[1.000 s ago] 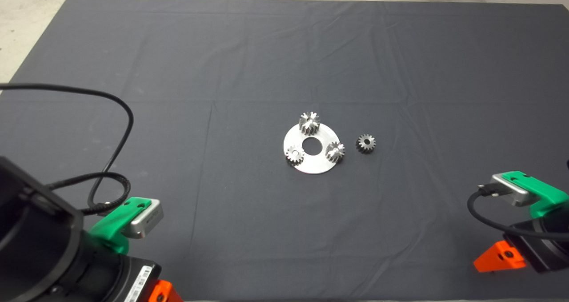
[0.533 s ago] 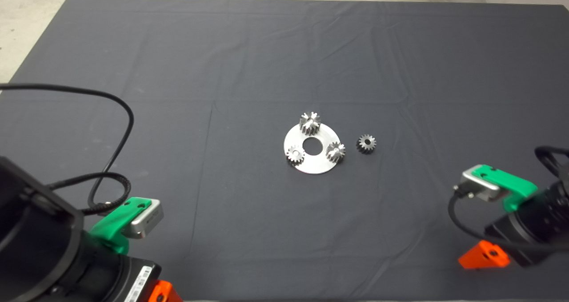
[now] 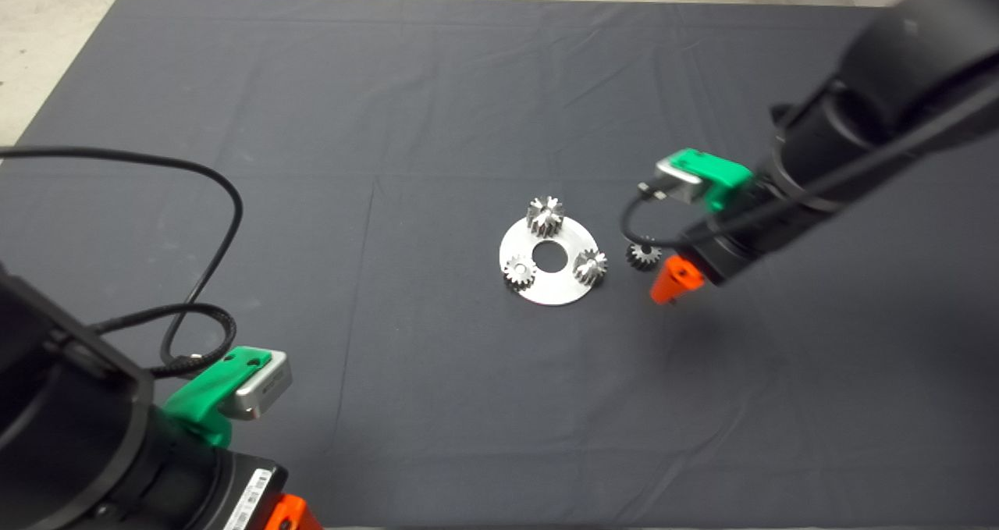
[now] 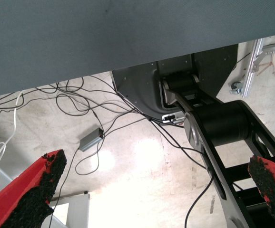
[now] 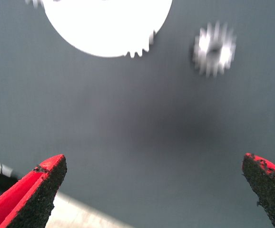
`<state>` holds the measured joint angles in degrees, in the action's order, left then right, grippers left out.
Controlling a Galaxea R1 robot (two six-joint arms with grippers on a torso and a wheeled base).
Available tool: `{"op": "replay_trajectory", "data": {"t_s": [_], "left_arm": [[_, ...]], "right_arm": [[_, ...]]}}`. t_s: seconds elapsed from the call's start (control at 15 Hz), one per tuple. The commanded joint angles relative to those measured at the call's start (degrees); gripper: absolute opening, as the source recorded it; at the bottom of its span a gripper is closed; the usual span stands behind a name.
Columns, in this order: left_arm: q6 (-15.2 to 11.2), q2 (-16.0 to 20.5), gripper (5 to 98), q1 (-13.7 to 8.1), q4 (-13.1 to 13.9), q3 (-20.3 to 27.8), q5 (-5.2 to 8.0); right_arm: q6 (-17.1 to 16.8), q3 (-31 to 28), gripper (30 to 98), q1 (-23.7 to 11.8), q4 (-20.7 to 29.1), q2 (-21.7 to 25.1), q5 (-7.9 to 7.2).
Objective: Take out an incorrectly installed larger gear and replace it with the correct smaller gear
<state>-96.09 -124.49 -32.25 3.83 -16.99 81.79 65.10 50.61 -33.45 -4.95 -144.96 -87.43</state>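
Note:
A round steel plate point(image 3: 563, 288) lies mid-mat with three gears on it. The larger gear point(image 3: 545, 215) stands at its far edge. Two small gears point(image 3: 518, 271) point(image 3: 590, 265) sit at its near left and near right. The loose smaller gear point(image 3: 643, 255) lies on the mat just right of the plate, partly hidden by my right arm's cable. My right gripper point(image 3: 670, 282) hovers just right of and nearer than this gear, open and empty. In the right wrist view, the gear point(image 5: 213, 48) and plate point(image 5: 106, 23) lie beyond its spread fingers point(image 5: 37, 194). My left gripper point(image 3: 287, 514) is parked at the lower left, open.
The dark mat point(image 3: 437, 108) has shallow creases. Bare floor point(image 3: 47, 15) shows past its far left edge. A black cable point(image 3: 222, 202) loops over the mat from my left arm. The left wrist view shows floor cables point(image 4: 80, 142) and the robot's base point(image 4: 213, 123).
My right arm has swung from the lower right edge up and inward, and its gripper now hovers by the loose smaller gear. The left arm has barely shifted. The gears have not moved.

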Motion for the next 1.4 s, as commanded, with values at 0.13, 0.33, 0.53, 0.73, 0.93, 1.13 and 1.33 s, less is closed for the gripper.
{"op": "replay_trajectory", "data": {"t_s": [0.13, 0.33, 0.53, 0.73, 0.93, 1.13, 1.33], "left_arm": [[0.02, -0.11, 98.2, -0.28, 0.84, 1.01, 0.21], [0.02, -0.19, 98.2, -0.36, 0.89, 1.01, 0.21], [0.11, -0.19, 98.2, -0.36, 0.92, 1.01, 0.21], [0.11, -0.28, 98.2, -0.36, 0.83, 1.01, 0.21], [0.11, -0.72, 98.2, -0.36, 0.83, 1.01, 0.21], [0.11, -0.72, 98.2, -0.3, 0.89, 1.01, 0.21], [0.11, -0.72, 98.2, -0.36, 0.92, 1.01, 0.21]], "right_arm": [[-3.05, 12.22, 97.7, -0.56, -8.5, -8.29, 2.61], [-3.13, 15.74, 97.7, 2.3, -12.7, -11.66, 2.97], [-2.87, 17.13, 97.7, 6.26, -17.45, -13.03, 3.08], [-2.78, 17.14, 97.7, 7.87, -21.86, -13.12, 4.64], [-2.7, 17.22, 97.7, 7.96, -24.22, -13.12, 4.64], [-2.17, 17.14, 97.7, 8.59, -26.11, -13.12, 4.64], [-1.82, 17.31, 97.7, 9.8, -28.36, -13.09, 4.64]]}}
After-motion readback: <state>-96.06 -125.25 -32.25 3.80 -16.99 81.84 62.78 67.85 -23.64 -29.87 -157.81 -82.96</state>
